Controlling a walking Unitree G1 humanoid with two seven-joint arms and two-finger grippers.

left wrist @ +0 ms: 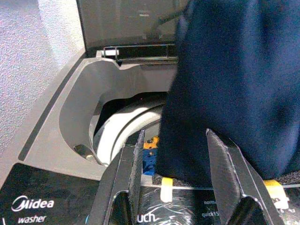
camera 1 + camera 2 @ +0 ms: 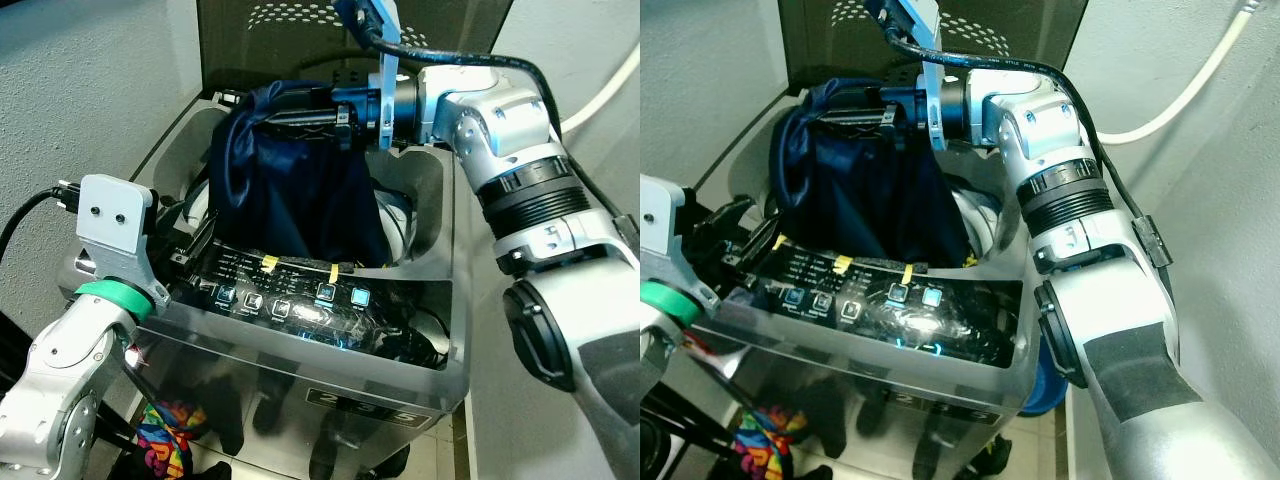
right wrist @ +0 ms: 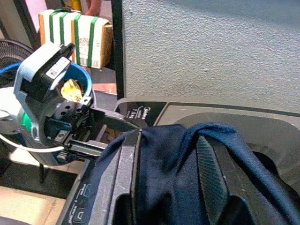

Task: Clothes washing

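A dark navy garment [image 2: 290, 185] hangs over the open drum of a grey top-loading washer [image 2: 425, 190], its lower part hanging into the opening just behind the control panel [image 2: 300, 300]. My right gripper [image 2: 290, 112] reaches in from the right at the garment's top and is shut on the bunched cloth [image 3: 168, 154]. My left gripper [image 1: 176, 164] is open at the washer's front left, just above the panel. Its fingers [image 1: 129, 168] point at the garment's lower left part, close to it. The white drum rim [image 1: 119, 124] shows below, with other laundry [image 2: 397, 215] inside.
The dark lid [image 2: 300, 40] stands upright behind the drum. Grey walls close in on both sides. A white hose [image 2: 1185, 95] runs along the right wall. A colourful cloth [image 2: 170, 435] lies on the floor at the front left. Cardboard boxes [image 3: 79, 35] stand beyond the washer.
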